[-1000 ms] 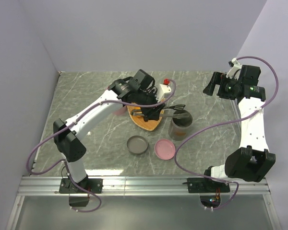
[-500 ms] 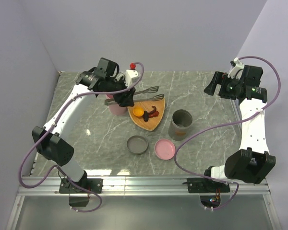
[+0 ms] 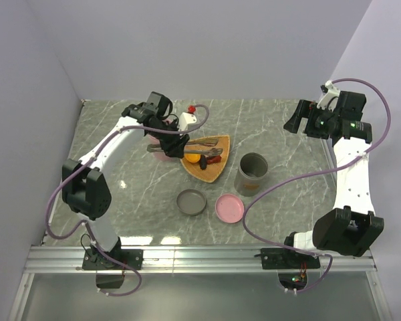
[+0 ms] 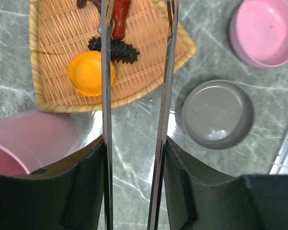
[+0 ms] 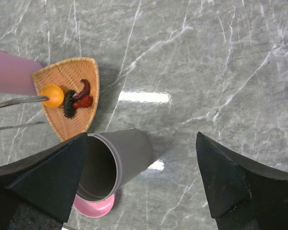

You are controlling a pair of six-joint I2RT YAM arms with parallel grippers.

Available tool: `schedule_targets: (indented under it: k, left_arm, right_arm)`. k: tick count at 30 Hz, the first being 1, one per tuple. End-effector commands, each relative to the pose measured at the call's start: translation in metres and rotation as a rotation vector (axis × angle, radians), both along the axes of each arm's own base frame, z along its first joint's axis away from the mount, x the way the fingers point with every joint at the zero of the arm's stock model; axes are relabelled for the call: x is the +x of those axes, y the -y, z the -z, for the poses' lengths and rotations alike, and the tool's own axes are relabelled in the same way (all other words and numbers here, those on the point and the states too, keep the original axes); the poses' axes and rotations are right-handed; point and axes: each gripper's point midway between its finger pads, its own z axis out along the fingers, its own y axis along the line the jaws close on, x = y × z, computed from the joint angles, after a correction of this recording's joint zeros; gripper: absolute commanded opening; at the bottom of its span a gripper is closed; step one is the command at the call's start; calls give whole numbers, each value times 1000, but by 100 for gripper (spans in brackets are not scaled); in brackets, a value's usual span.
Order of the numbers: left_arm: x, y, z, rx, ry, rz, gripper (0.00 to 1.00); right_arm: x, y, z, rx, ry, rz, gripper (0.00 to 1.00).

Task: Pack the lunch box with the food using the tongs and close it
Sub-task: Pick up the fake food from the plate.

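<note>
My left gripper [image 3: 171, 138] [image 4: 134, 143] is shut on the tongs [image 3: 202, 144] [image 4: 106, 72], its fingers [image 4: 81, 191] pressing both slender arms from outside. The tongs reach out over the orange woven plate [image 3: 210, 170] [image 4: 57, 33], arms apart, straddling the red piece [image 4: 120, 17]; their tips run out of the left wrist view. On the plate lies the food: an orange ball [image 3: 192, 158] [image 4: 90, 73] [image 5: 53, 95], a dark spiky piece [image 4: 120, 50] [image 5: 68, 109] and the red piece [image 5: 84, 99]. The lunch box shows as an open grey tub [image 3: 252, 172] [image 5: 115, 163]. My right gripper [image 3: 297, 119] [image 5: 142, 139] hangs open, high up, to the right of and behind it.
A pink tub [image 3: 162, 155] [image 4: 24, 143] stands under my left wrist, beside the plate. A grey lid [image 3: 191, 201] [image 4: 218, 114] and a pink lid [image 3: 229, 208] [image 4: 264, 31] lie in front of the plate. Walls close in at the left, back and right.
The left arm pulled back from over the plate and grey tub toward the far left, then brought the tongs over the plate again. The right arm stayed still.
</note>
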Motion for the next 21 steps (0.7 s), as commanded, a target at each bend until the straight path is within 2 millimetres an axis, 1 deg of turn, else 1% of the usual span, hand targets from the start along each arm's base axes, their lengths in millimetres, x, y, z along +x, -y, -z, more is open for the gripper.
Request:
schedule_targets:
  k: [1, 4, 7, 9, 10, 17, 21]
  left_arm:
    - [19, 5, 7, 5, 65, 37, 50]
    - [27, 6, 19, 24, 63, 32, 49]
    - [31, 5, 29, 43, 57, 28, 47]
    - [33, 5, 32, 48, 56, 29, 47]
    - [34, 6, 38, 54, 43, 30, 46]
    - [32, 7, 53, 63, -2, 37, 48]
    - [34, 6, 60, 73, -8, 29, 49]
  right_arm:
    - [1, 1, -9, -4, 30, -4, 100]
    - [2, 2, -6, -3, 25, -3, 100]
    - [3, 2, -4, 0, 17, -4, 100]
    - [3, 2, -4, -1, 18, -5, 100]
    - [3, 2, -2, 1, 12, -4, 100]
    - [5, 2, -1, 4, 7, -5, 100]
    - [6, 2, -1, 4, 5, -5, 100]
